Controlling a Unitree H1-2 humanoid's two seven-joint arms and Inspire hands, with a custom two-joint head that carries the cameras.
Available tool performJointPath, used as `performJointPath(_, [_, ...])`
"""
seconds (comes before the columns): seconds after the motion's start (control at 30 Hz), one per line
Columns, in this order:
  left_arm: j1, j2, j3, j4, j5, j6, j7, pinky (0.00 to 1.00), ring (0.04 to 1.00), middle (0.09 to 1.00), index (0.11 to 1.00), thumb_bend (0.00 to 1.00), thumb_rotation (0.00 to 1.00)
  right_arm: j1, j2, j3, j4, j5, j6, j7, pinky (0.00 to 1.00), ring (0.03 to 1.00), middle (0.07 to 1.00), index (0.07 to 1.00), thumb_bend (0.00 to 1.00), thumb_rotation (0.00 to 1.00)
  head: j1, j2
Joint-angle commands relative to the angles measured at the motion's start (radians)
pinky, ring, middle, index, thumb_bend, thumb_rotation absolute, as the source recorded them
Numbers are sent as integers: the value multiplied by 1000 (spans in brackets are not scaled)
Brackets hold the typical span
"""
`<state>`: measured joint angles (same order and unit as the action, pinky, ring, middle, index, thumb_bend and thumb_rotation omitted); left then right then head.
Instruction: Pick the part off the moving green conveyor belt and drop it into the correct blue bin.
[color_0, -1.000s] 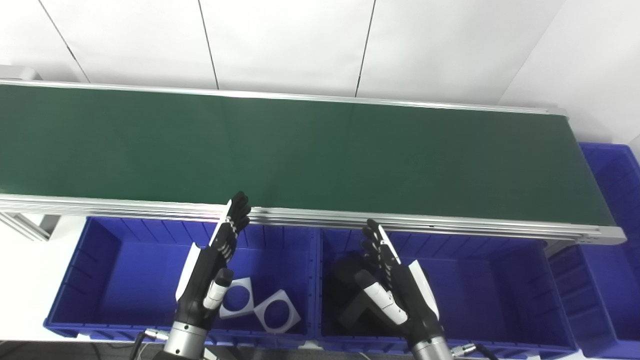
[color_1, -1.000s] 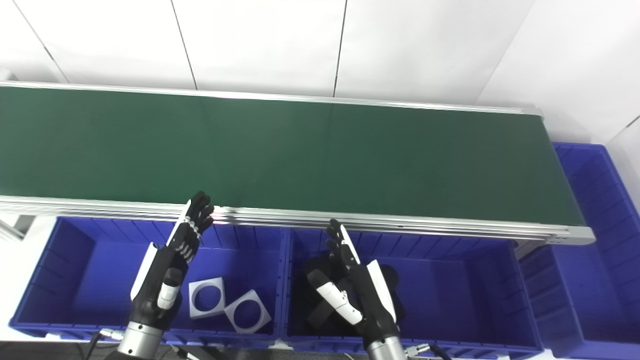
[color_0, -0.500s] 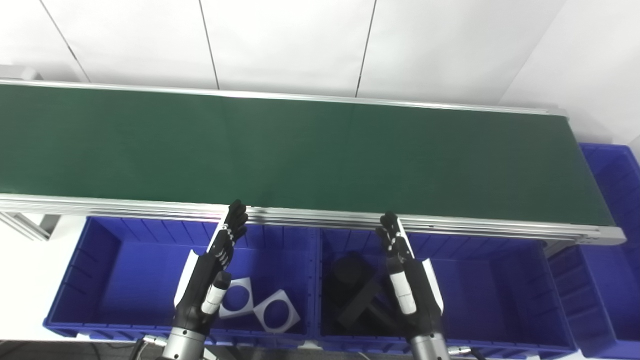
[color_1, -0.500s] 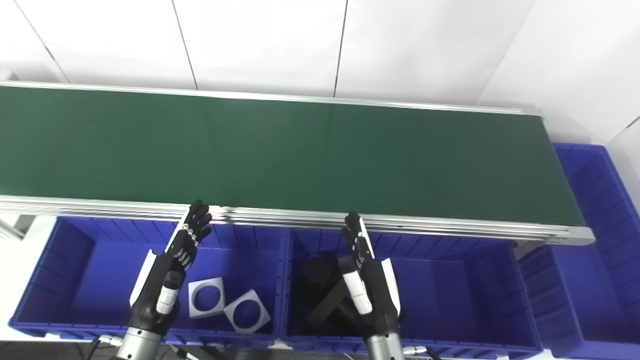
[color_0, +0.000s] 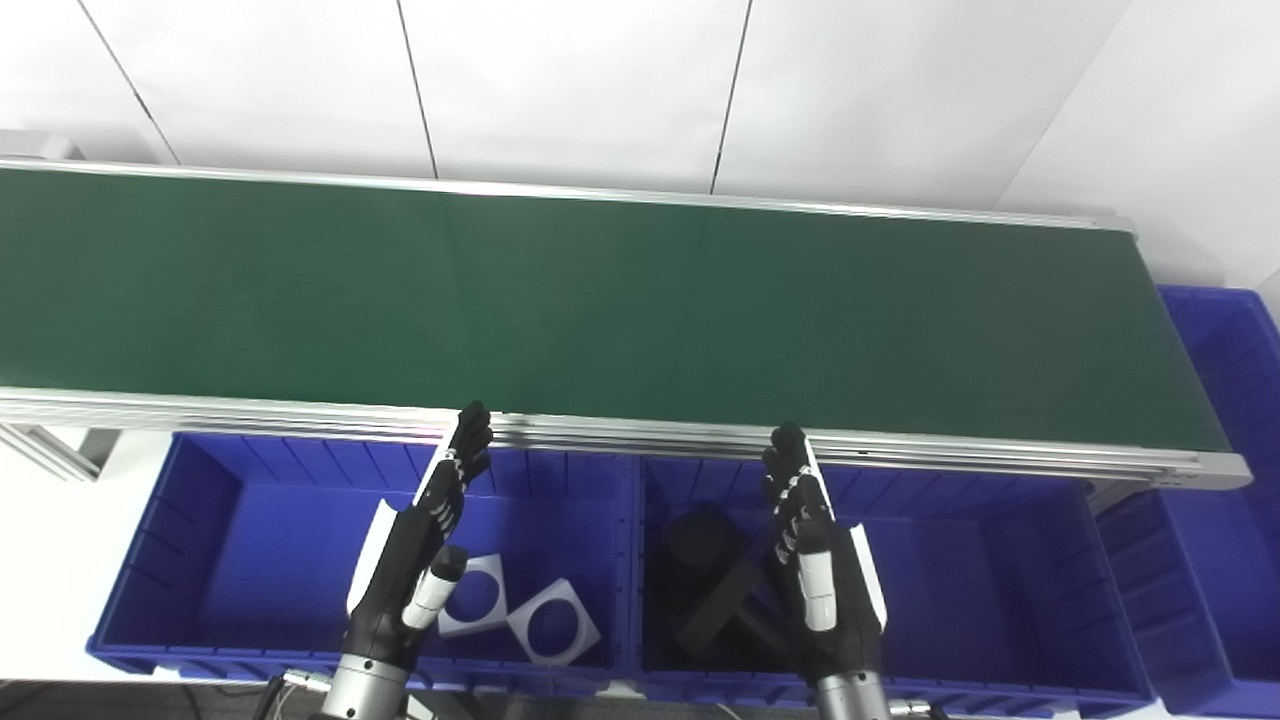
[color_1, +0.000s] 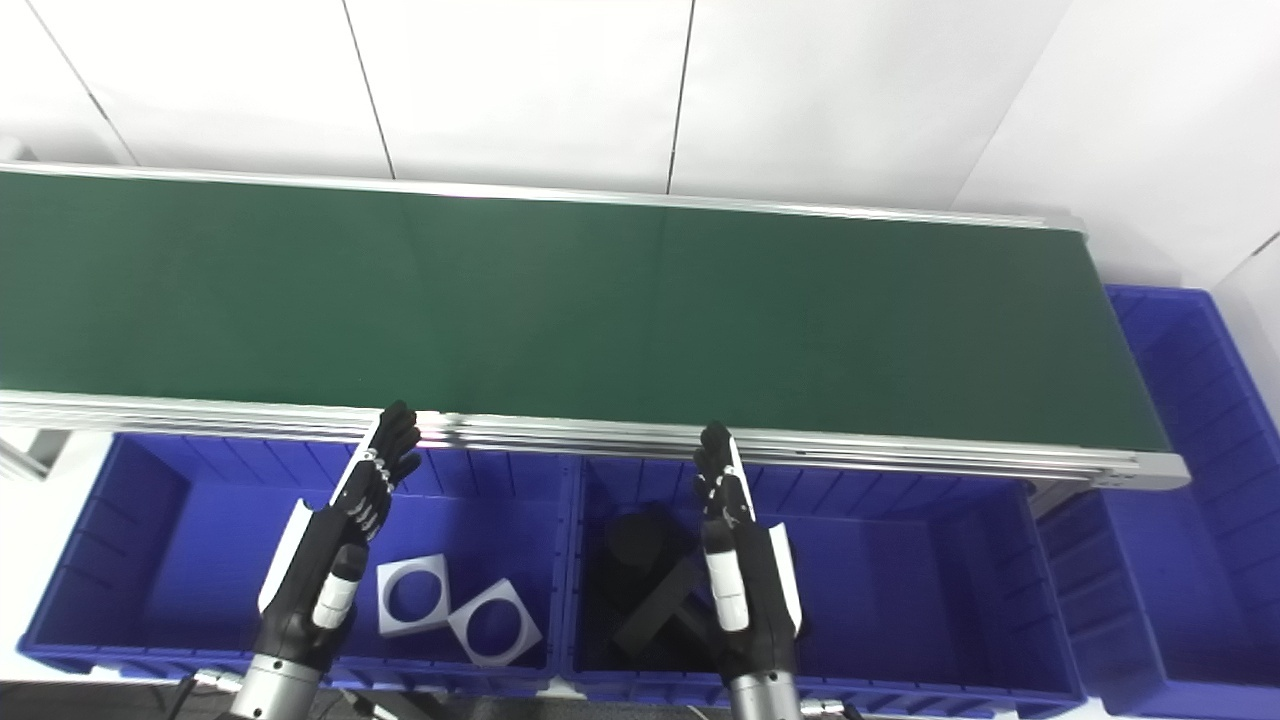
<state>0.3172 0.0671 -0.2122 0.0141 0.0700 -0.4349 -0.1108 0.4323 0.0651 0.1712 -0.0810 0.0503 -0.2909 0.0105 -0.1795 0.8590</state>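
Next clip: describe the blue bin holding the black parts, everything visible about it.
The blue bin looks like moulded plastic: rectangular, open-topped, with ribbed inner walls. It sits below the near rail of the green conveyor belt, side by side with the bin of white square parts; whether they touch is unclear. Black parts are piled at its left end; the rest of its floor shows bare blue. The right hand, open with fingers extended, hovers over it, partly hiding the pile.
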Motion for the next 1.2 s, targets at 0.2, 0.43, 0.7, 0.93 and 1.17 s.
performJointPath(0.2, [-13,3,-8,-12,12,-34,19,946,970,980,979,831,1000,0,34,11,-20,-16,-106,3,1000,994,1000,1000,926,951,-2,-2])
performJointPath(0.43, [-17,-3,-17,-1,7,-35,33,944,967,981,976,821,1000,-31,15,7,45,43,-148,40,1000,1000,1000,1000,835,875,7,-9])
performJointPath(0.7, [-20,5,-29,4,8,-35,45,949,972,982,979,836,1000,-35,1,0,60,6,-160,32,1000,993,1000,1000,842,894,8,-14])
performJointPath(0.93, [-24,12,-35,12,8,-35,50,950,972,987,982,833,1000,-40,-2,0,63,16,-146,35,1000,991,996,1000,849,874,13,-19])
performJointPath(1.17, [-30,17,-42,21,6,-35,60,941,972,987,981,827,1000,-40,-3,2,54,-10,-109,27,1000,981,984,1000,878,863,14,-25])
